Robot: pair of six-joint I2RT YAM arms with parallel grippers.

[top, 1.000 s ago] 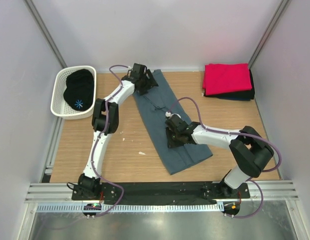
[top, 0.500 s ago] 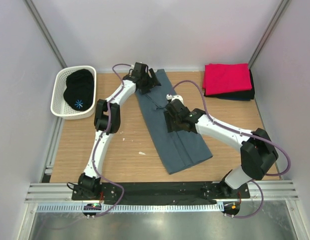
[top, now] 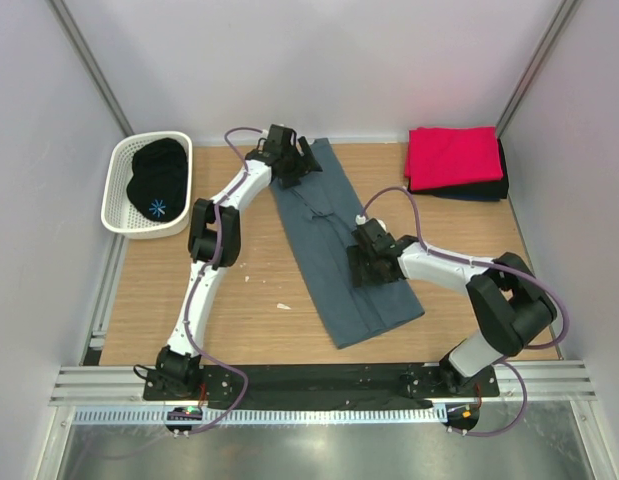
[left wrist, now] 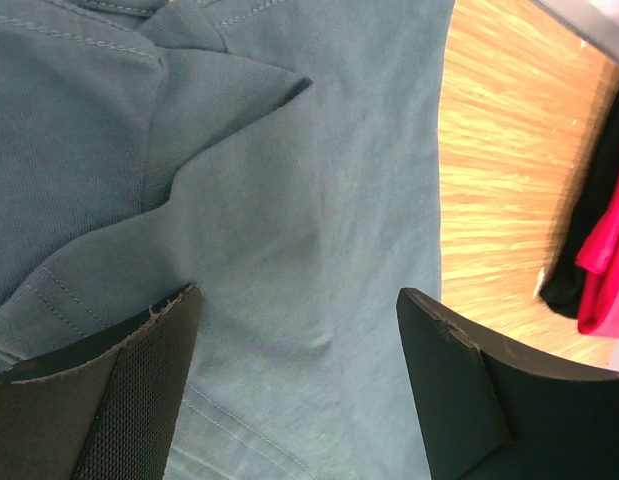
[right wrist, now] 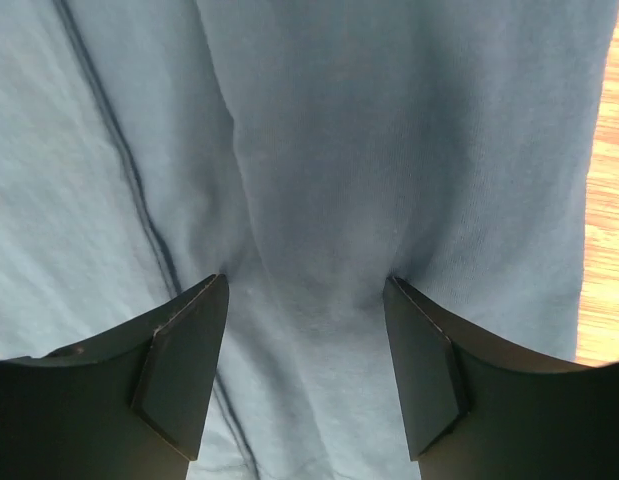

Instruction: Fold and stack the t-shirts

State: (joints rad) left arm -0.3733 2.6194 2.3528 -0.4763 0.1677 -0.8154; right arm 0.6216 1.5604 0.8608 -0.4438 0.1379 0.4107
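The slate blue-grey t-shirt (top: 339, 255) lies folded into a long strip, running diagonally from the back centre to the front of the table. My left gripper (top: 294, 165) is open at its far end, jaws spread over the cloth (left wrist: 289, 200) near a sleeve fold. My right gripper (top: 367, 262) is open and pressed down on the middle of the strip, both fingertips dug into the cloth (right wrist: 309, 150). A folded bright red t-shirt (top: 452, 155) lies on a folded black one (top: 489, 188) at the back right.
A white perforated basket (top: 119, 190) at the back left holds a black garment (top: 157, 180) with a blue star print. Bare wooden table (top: 239, 290) lies left of the strip. Grey walls close in both sides.
My right gripper has swung from the strip's middle up toward the back, then right and down onto the cloth. The left gripper has stayed at the far end.
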